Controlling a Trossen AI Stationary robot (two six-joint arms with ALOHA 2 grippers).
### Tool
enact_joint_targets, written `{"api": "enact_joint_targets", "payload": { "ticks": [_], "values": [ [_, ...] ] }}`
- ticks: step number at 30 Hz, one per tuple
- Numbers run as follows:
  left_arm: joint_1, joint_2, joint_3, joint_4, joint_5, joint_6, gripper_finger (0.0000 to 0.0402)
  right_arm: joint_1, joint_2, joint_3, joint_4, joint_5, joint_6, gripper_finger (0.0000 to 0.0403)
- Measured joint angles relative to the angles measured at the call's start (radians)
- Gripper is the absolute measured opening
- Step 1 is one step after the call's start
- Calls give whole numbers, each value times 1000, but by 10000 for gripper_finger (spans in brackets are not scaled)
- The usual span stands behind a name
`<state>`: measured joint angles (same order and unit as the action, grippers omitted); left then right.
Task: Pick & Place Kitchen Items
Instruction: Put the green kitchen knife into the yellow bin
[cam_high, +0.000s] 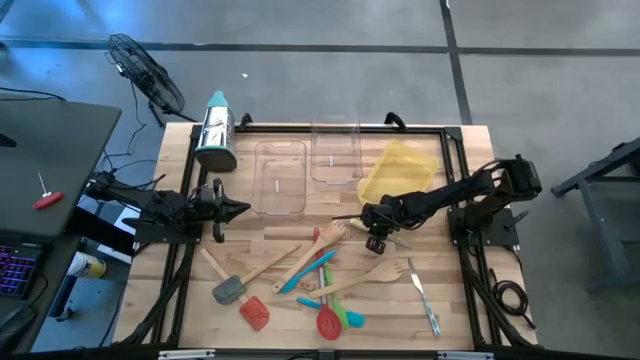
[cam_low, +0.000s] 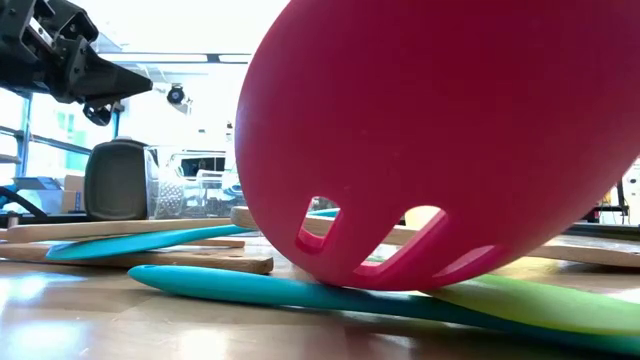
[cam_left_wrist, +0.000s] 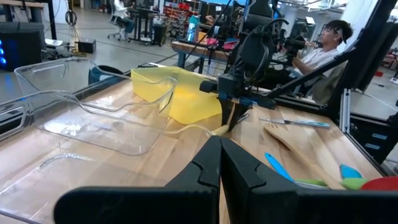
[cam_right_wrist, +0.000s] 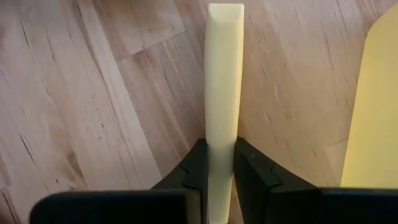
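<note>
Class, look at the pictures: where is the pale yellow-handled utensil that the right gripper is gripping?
In the high view, the pale yellow-handled utensil sits right of centre, clamped in the right gripper, beside the yellow tray.

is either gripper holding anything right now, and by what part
The right gripper clamps a pale flat yellow handle partway along its length; the left gripper is shut on nothing.

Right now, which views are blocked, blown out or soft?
Low view: red slotted spoon fills the frame up close, soft-edged; windows behind blown out. Left wrist view: shut left gripper blurred in foreground. Right wrist view: right gripper clamps a pale yellow handle, sharp. High view: even light.
</note>
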<state>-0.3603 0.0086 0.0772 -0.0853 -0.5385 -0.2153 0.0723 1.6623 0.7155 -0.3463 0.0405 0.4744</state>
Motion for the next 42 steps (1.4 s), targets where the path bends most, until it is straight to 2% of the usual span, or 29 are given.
{"api": "enact_joint_targets", "payload": {
  "ticks": [13, 23, 30, 42],
  "values": [
    [0, 0, 0, 1, 6, -4, 0, 44, -9, 52, -51, 2, -7, 41],
    [0, 0, 0, 1, 6, -4, 0, 90, -5, 129, -111, -58, -32, 41],
    [0, 0, -1, 1, 7, -4, 0, 127, -6, 191, -137, -33, -54, 41],
    [0, 0, -1, 1, 8, -4, 0, 186, -23, 381, -205, -15, -135, 41]
  ]
}}
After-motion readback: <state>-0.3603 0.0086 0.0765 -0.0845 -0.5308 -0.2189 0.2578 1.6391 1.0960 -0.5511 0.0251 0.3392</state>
